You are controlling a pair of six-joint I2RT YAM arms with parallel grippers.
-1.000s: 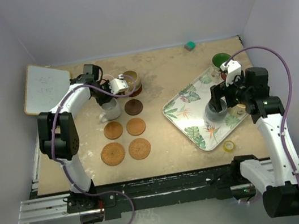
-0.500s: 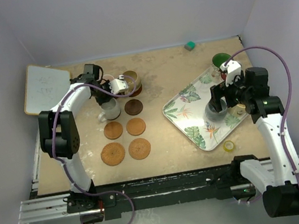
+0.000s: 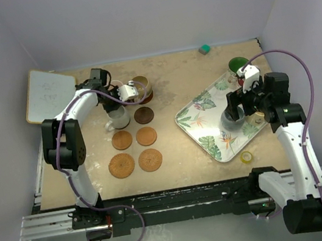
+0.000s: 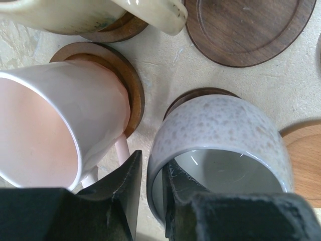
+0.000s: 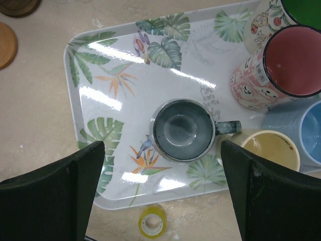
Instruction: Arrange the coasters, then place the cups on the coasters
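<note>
Left gripper [image 4: 152,163]: fingers close together, one inside and one outside the wall of the grey speckled ceramic mug [image 4: 220,125]; cannot tell if they pinch it.
Grey mug: upright on a dark brown round wooden coaster [image 4: 200,93], left half of the table.
Pink ceramic mug [image 4: 75,115]: on a ringed brown coaster [image 4: 131,85], just beside the grey mug.
Cream-tan glazed mug [image 4: 75,15]: on a third brown coaster [image 4: 120,32], at the far side of this group.
Bare dark walnut coaster [image 4: 246,30]: just right of the grey mug, nothing on it.
Four light orange-tan discs [image 3: 146,136]: bare, in a two-by-two block on the near side of the grey mug.
Right gripper [image 5: 161,148]: fingers spread wide, holding nothing, above the slate blue-grey mug [image 5: 184,130].
Slate mug: upright on the leaf-patterned rectangular tray [image 5: 100,65], right half of the table.
Other mugs: red-lined patterned [image 5: 293,60], light blue [image 5: 311,133], yellow [image 5: 271,150], green [image 5: 306,10], bunched by the tray's far-right edge.
Small yellow tape roll [image 5: 151,222]: on the table just near of the tray.
</note>
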